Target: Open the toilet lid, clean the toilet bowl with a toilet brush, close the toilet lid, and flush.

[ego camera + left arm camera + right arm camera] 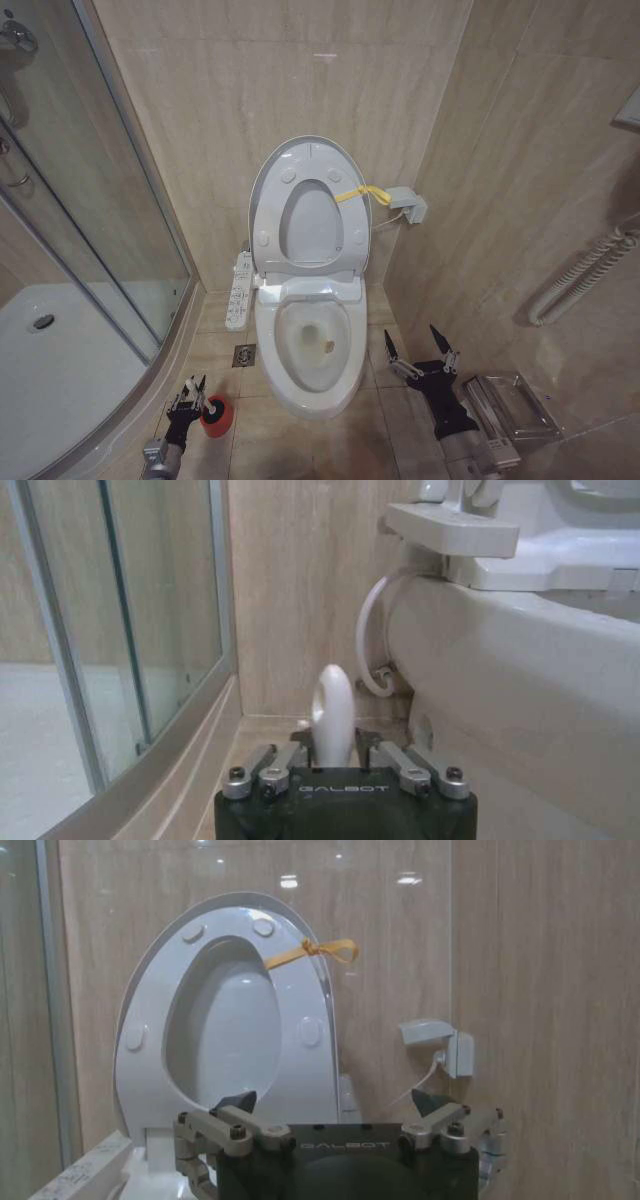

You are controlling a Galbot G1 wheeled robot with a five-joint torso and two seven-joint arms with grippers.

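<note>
Your left pincer (188, 392) is closing on the toilet brush (332, 714) in its red holder (215, 414) beside the toilet bowl (312, 345); lift straight up. The right pincer (422, 350) waits spread, toilet lid (310, 205) raised.

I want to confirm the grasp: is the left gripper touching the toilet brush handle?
Cannot tell. In the left wrist view the toilet brush handle rises between the left gripper fingers, but contact is not plain.

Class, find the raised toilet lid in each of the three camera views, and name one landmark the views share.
Head view: toilet lid stands upright against the back wall, centre.
Left wrist view: its lower part shows at the top right; toilet brush handle between the left gripper fingers.
Right wrist view: lid upright, above the right gripper.
Shared landmark: beige wall tiles.
</note>
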